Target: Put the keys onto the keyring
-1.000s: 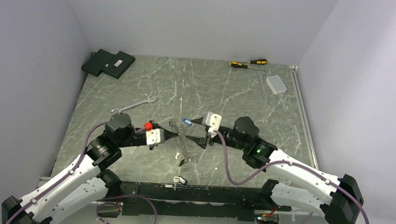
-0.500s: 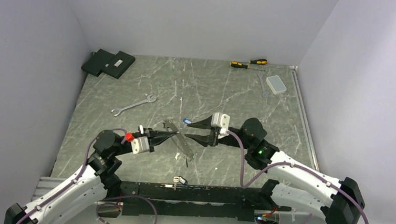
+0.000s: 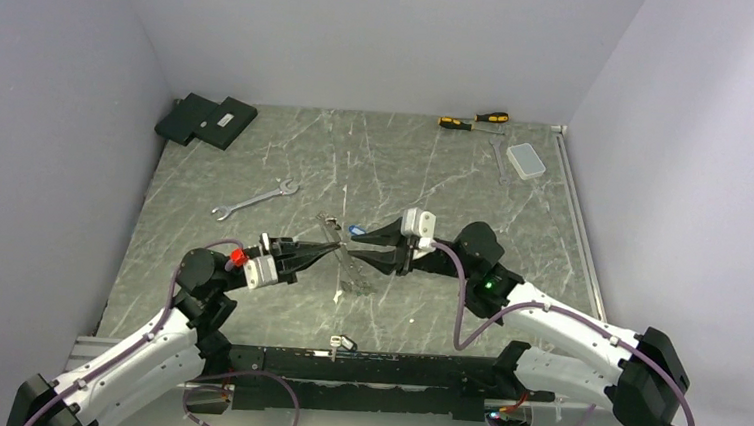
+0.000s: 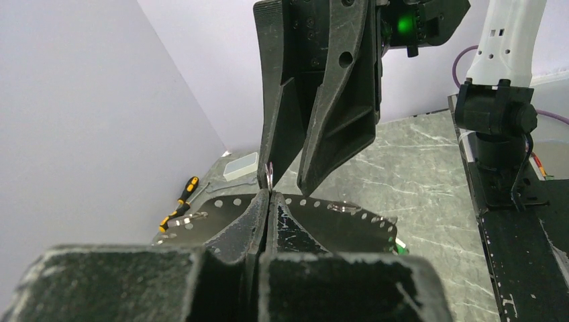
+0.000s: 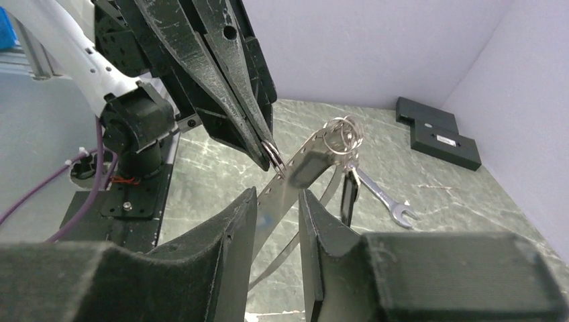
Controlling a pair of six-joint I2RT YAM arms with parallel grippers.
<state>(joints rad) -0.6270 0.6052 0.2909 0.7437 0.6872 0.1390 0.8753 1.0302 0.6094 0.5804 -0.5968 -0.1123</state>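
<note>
L gripper (image 3: 334, 250) jaws shut on the keyring (image 5: 290, 176), prob. to hold the floppy perforated band up off the counter (image 3: 406, 175) so R can work on it. R gripper (image 3: 354, 244) jaws part open just short of the band. At keyring's far side sits the blue key (image 3: 356, 231), by R's upper finger; held or not, can't tell. Wrench (image 3: 254, 200) lies beyond keyring to the left, screwdrivers (image 3: 473, 120) + clear box (image 3: 528, 160) well beyond it to the right, none obstructing. Only crowding: both arms' tips nearly meet at keyring.

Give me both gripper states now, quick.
Left gripper: jaws shut, pinching the keyring at their tips.
Right gripper: jaws apart, with the keyring's strip just past their tips.
</note>
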